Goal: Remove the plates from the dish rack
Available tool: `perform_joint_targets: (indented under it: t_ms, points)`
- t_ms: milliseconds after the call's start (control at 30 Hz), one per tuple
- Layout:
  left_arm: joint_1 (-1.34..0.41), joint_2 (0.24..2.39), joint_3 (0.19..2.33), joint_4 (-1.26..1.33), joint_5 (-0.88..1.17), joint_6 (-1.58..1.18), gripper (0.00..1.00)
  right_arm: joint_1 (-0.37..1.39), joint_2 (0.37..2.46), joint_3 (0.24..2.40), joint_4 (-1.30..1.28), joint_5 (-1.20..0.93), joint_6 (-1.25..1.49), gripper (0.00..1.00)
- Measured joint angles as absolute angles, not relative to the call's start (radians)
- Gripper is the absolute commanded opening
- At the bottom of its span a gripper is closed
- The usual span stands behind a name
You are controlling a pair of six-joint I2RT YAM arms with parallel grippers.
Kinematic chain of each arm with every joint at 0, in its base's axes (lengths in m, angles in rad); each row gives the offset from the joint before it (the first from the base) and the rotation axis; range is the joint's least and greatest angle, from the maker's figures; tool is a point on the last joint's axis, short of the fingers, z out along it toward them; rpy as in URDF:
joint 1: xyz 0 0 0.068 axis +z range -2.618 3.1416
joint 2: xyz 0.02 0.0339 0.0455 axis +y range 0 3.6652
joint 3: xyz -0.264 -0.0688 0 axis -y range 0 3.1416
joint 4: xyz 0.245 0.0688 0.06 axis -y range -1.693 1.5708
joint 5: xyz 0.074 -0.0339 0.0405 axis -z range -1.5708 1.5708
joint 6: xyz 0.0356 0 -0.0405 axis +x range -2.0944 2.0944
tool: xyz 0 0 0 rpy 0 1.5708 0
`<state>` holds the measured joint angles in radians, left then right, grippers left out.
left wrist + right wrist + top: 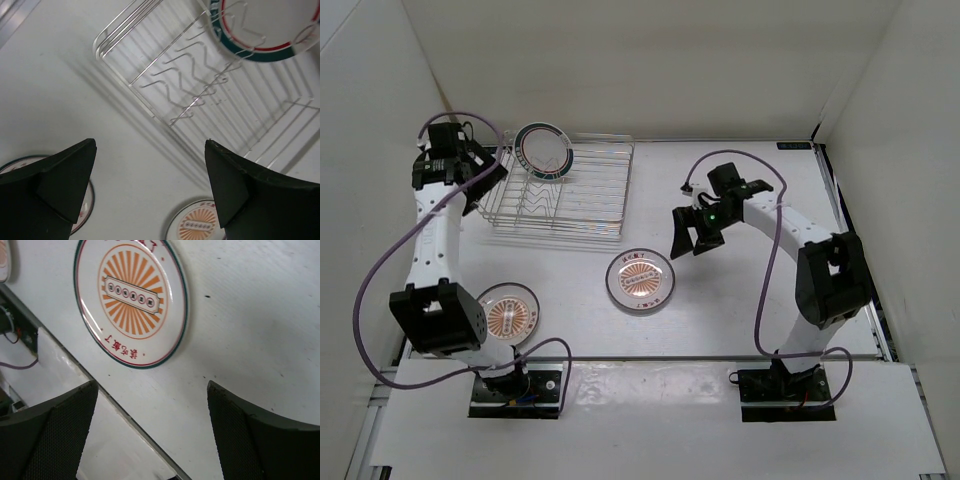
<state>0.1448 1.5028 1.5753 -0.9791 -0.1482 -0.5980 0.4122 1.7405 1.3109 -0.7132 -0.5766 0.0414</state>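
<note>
The silver wire dish rack (570, 195) (200, 75) stands at the back left. One plate with a green-and-red rim (543, 152) (265, 25) stands upright in its far left corner. Two sunburst plates lie flat on the table: one in the middle (640, 280) (131, 295) (197, 225), the other near the left arm's base (508, 313) (17, 162). My left gripper (483, 183) (150, 143) hovers open just left of the rack, holding nothing. My right gripper (692, 238) (151, 385) hangs open and empty above the table, right of the middle plate.
White walls close in the table on three sides. A seam (125, 415) runs along the table's front, with a lighter board (650, 400) nearer the arm bases. A purple cable (380, 270) loops off the left arm.
</note>
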Motion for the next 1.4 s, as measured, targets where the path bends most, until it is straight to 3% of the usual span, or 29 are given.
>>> perform_joint_targets:
  t_ms: [200, 333, 533, 700, 1067, 1400]
  points:
    - [0.230, 1.658, 1.661, -0.732, 0.076, -0.587, 1.00, 0.374, 1.674, 1.312, -0.762, -0.470, 0.039, 0.90]
    - [0.249, 1.787, 1.700, -0.485, 0.257, -0.546, 0.90, 0.341, 1.642, 1.347, -0.791, -0.428, 0.018, 0.90]
    - [0.236, 2.026, 1.820, -0.237, 0.443, -0.444, 0.87, 0.274, 1.643, 1.378, -0.792, -0.424, 0.004, 0.90]
    - [0.203, 2.196, 1.974, -0.183, 0.447, -0.329, 1.00, 0.224, 1.642, 1.334, -0.783, -0.445, 0.012, 0.90]
    - [0.169, 2.344, 2.118, -0.081, 0.409, -0.131, 1.00, 0.189, 1.669, 1.291, -0.780, -0.516, 0.020, 0.90]
    - [0.173, 2.330, 1.967, -0.035, 0.376, -0.112, 1.00, 0.147, 1.759, 1.313, -0.756, -0.559, 0.048, 0.90]
